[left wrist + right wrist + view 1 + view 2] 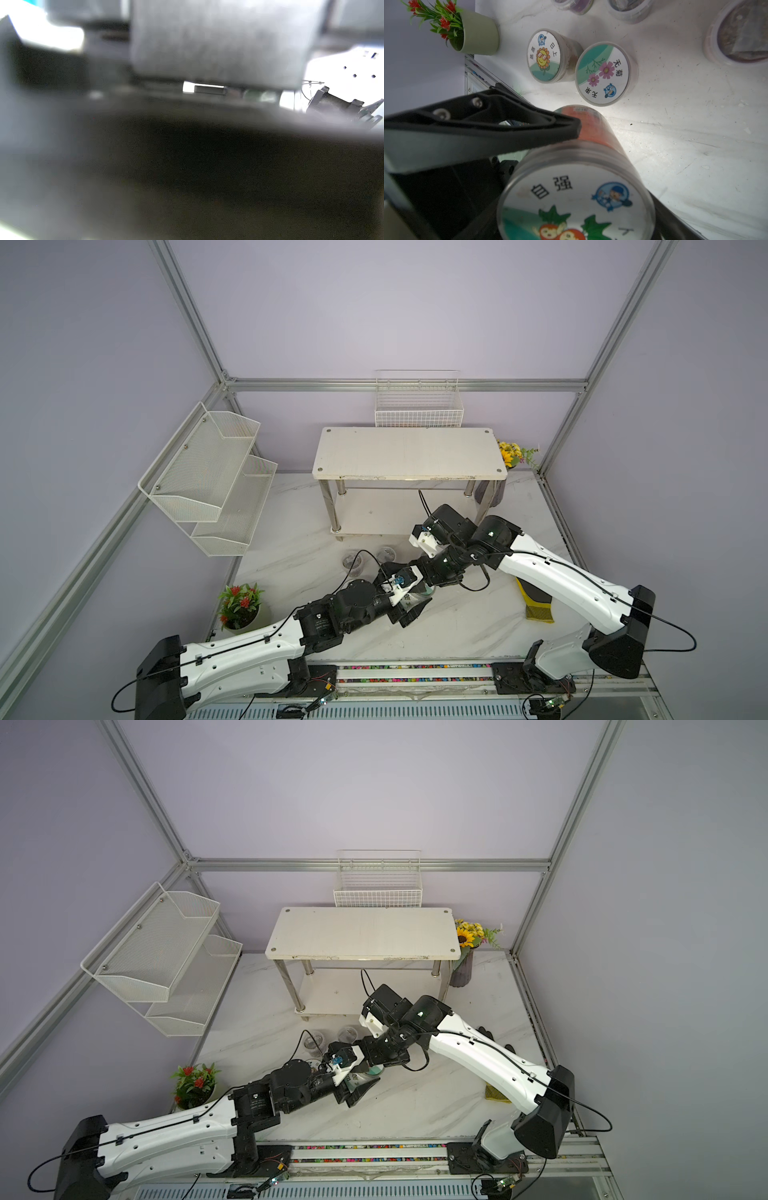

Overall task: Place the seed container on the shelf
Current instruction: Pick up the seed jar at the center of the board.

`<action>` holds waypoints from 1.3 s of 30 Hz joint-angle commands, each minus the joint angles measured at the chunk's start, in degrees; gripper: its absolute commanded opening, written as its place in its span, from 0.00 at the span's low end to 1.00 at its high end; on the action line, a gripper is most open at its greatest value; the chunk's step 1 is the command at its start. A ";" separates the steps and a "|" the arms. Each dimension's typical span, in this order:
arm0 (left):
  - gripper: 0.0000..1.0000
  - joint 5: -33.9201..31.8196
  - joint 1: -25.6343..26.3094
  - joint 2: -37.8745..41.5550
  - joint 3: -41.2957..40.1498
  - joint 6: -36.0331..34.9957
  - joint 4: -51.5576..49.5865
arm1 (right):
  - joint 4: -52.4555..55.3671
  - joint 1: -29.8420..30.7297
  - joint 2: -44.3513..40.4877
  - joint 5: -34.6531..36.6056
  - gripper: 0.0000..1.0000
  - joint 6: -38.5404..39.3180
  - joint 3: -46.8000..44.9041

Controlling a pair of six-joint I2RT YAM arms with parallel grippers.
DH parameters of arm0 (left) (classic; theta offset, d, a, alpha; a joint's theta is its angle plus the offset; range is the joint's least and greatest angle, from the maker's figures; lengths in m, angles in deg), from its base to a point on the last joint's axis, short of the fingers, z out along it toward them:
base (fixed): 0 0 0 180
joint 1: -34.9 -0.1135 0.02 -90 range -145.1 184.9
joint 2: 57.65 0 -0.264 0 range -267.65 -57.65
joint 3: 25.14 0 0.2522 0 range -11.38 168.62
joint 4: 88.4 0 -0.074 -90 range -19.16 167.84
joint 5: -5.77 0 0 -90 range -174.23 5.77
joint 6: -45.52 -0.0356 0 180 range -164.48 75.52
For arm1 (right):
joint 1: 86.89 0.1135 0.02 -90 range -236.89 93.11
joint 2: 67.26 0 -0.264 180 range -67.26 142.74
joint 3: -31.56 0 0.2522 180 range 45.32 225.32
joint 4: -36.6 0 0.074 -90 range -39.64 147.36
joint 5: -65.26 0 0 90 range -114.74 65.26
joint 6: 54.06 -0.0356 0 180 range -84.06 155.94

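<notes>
The right gripper point(618, 166) is clamped on one clear round seed container point(571, 199) with a tomato picture on its lid. It holds it well above the white marble table point(695, 124), in front of the one white two-board shelf point(409, 452) on four metal legs and well apart from it. Five more clear containers stand on the table: the sunflower-lid container point(543, 55), the pink-flower-lid container point(602, 72), and three dark-filled containers point(737, 33). The left gripper point(409, 611) is just beside the held one. Its jaws are open.

The mesh wall rack point(199, 472) hangs at the left wall and the wire basket point(419, 416) at the rear wall. The potted plant point(241, 605) and the sunflower vase point(462, 969) stand at opposite table corners.
</notes>
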 commanded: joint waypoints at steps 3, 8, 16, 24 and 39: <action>0.91 -2.27 -1.29 -1.56 0.81 1.42 -1.47 | -1.29 2.27 -0.44 -3.58 0.64 1.07 2.51; 0.86 -1.85 -1.67 -1.57 0.20 2.07 -1.50 | -1.33 2.32 -0.27 -3.83 0.64 1.16 3.21; 0.76 -1.28 -2.00 -0.83 -0.43 2.56 -1.27 | -1.72 2.41 -0.44 -4.28 0.66 1.17 3.25; 0.64 -0.22 -2.27 0.34 -1.33 2.83 -0.92 | -1.62 2.41 -0.44 -4.02 0.71 0.90 3.32; 0.58 2.53 -2.27 5.78 -5.84 2.82 5.54 | -4.36 2.32 0.09 -7.48 0.76 0.64 2.51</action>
